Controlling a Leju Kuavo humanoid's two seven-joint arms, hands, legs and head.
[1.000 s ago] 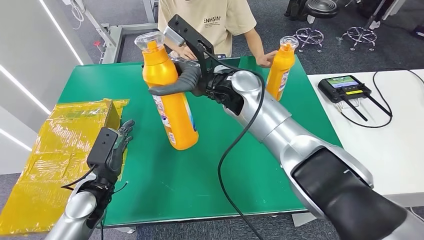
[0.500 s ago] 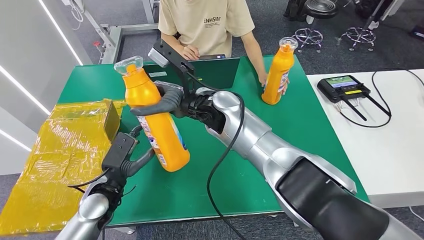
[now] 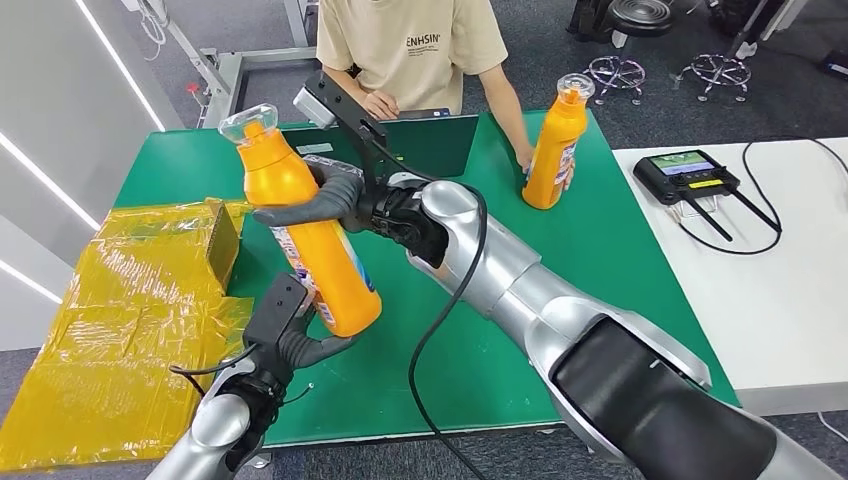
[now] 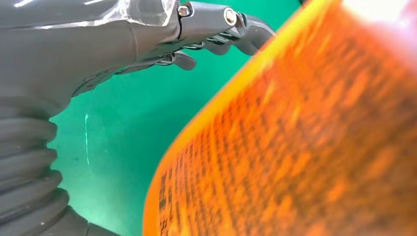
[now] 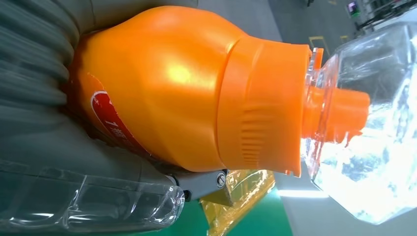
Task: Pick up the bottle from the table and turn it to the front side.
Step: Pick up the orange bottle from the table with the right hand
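Bright, even indoor light fills the head view — sharp throughout, with soft shadows on the green table (image 3: 600, 250). Pressed close beside the left hand (image 4: 98, 49), the orange bottle (image 4: 305, 147) is badly blurred, its print unreadable. Beyond the right hand's (image 5: 44, 147) grip, glare whitens the clear cap (image 5: 373, 123).

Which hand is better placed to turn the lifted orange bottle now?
Probably the left hand: open just below the orange bottle, free to twist its base, while the right hand grips its upper body.
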